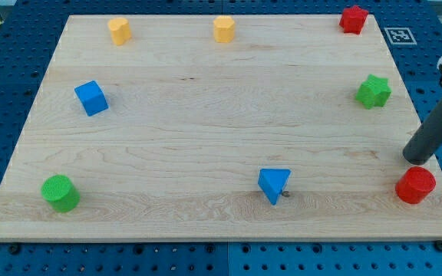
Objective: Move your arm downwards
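Just above red cylinder [415, 185]: my tip [415, 159].

One high oblique view over the board [206, 130]

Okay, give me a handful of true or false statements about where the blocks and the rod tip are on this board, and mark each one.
1. My tip sits just above the red cylinder. True.
2. The green star is at the view's left edge. False: it is at the right.
3. Two yellow blocks lie along the view's top. True.
4. The blue cube touches the green cylinder. False: they are well apart.
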Robot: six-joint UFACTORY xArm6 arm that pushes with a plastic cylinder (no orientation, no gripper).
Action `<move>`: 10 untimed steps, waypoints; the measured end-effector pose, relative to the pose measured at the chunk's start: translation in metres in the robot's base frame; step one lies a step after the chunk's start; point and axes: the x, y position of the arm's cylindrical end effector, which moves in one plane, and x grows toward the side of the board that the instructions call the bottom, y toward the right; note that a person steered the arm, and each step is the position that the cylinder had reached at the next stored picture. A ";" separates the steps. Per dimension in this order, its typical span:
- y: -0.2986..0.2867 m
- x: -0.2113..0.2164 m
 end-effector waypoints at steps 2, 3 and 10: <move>0.030 0.002; 0.046 0.005; 0.056 0.092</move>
